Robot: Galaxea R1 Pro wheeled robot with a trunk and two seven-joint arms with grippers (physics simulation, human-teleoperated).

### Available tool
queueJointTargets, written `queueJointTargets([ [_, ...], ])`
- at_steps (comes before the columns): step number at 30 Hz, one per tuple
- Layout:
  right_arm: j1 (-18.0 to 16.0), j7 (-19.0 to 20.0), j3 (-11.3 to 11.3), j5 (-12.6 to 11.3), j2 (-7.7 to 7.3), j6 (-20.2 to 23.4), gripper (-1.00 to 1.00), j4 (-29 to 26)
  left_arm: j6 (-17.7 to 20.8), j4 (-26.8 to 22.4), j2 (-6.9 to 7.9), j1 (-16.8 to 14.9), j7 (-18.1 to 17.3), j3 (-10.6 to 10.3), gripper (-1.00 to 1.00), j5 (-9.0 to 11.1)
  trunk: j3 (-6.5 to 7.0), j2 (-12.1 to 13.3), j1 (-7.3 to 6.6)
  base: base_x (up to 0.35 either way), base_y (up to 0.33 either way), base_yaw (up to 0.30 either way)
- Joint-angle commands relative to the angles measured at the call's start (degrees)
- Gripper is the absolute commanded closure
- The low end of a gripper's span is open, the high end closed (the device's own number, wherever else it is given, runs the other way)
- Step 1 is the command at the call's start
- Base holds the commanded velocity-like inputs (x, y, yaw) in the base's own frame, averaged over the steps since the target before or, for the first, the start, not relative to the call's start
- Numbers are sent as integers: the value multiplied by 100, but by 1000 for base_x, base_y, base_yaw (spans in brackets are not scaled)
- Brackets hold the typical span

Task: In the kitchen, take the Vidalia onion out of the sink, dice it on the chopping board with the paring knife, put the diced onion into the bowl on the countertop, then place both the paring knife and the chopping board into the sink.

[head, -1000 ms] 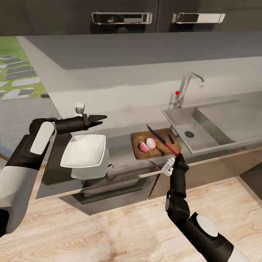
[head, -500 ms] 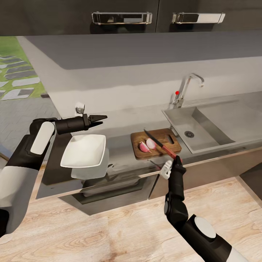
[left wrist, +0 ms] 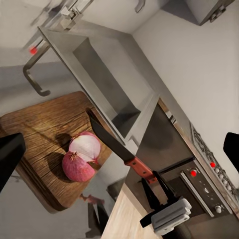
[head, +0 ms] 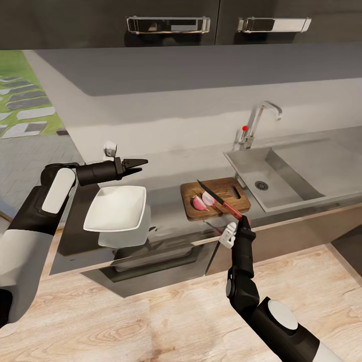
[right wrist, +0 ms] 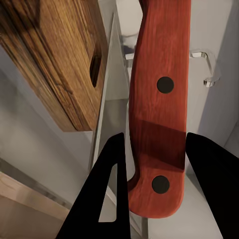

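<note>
- The right gripper (head: 243, 219) pinches the knife (head: 217, 198) by its red handle, the blade slanting over the onion (head: 204, 200).
- The onion lies in two halves on the board (head: 240, 201), beside the sink (head: 281, 173).
- The knife is light and stiff; gripped at the handle's end, it may twist under cutting pressure.
- The halves look smooth and rounded, likely to roll.
- The left gripper (head: 141, 165) hangs above the bowl (head: 114, 208), jaws wide open and holding nothing.
</note>
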Motion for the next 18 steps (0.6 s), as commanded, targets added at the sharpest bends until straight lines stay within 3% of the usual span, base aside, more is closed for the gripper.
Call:
queueJointTargets([
  [1,-8,-25,17,-11,-5,29,100,0,18,2,3,-6,-22,-6,-100,-6,-9,-10,3,0,0,0],
  [8,-8,-27,44,-11,-14,27,100,135,16,1,-2,-6,-22,-13,-100,-6,-9,-10,3,0,0,0],
  [11,-8,-31,142,-11,-14,29,100,145,17,0,-2,-6,-22,-13,-100,-6,-9,-10,3,0,0,0],
  [13,-8,-40,332,-11,-13,32,100,151,16,0,-2,-6,-22,-14,-100,-6,-9,-10,3,0,0,0],
  [18,-8,-43,392,-11,-13,39,100,152,15,1,-2,-6,-22,-14,-100,-6,-9,-10,3,0,0,0],
])
